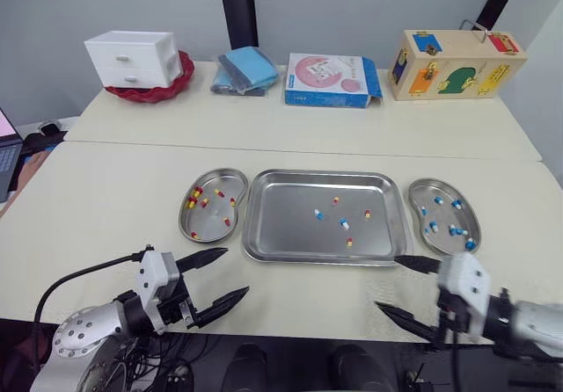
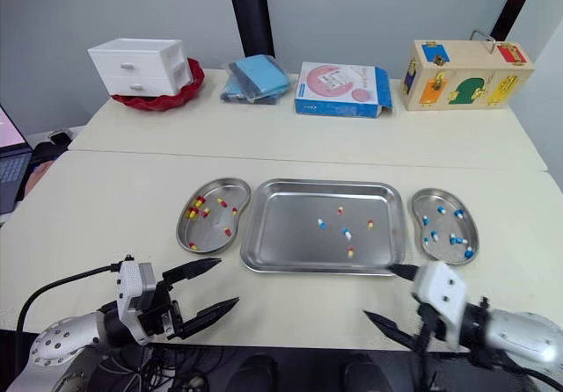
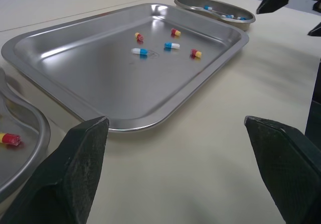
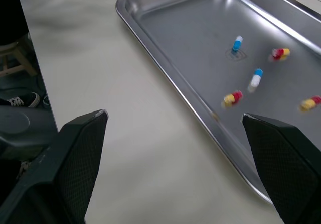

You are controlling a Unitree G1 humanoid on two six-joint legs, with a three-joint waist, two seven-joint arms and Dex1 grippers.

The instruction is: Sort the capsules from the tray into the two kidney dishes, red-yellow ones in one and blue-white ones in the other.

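A steel tray [image 1: 281, 223] lies in the middle of the table. In it are two blue-white capsules [image 1: 318, 214] and three red-yellow capsules [image 1: 368, 214]. To its left, a kidney dish [image 1: 230, 184] holds several red-yellow capsules. The kidney dish [image 1: 426, 191] to its right holds several blue-white capsules. My left gripper [image 1: 234, 272] hovers open near the table's front edge, below the left dish. My right gripper [image 1: 387, 283] is open too, just off the tray's near right corner. Nothing is between either pair of fingers.
Along the far side of the table stand a white drawer box [image 1: 134, 58] on a red plate, a blue cloth [image 1: 246, 68], a blue-pink carton [image 1: 330, 80] and a wooden toy box [image 1: 453, 62]. A laptop [image 1: 7, 150] shows at the left edge.
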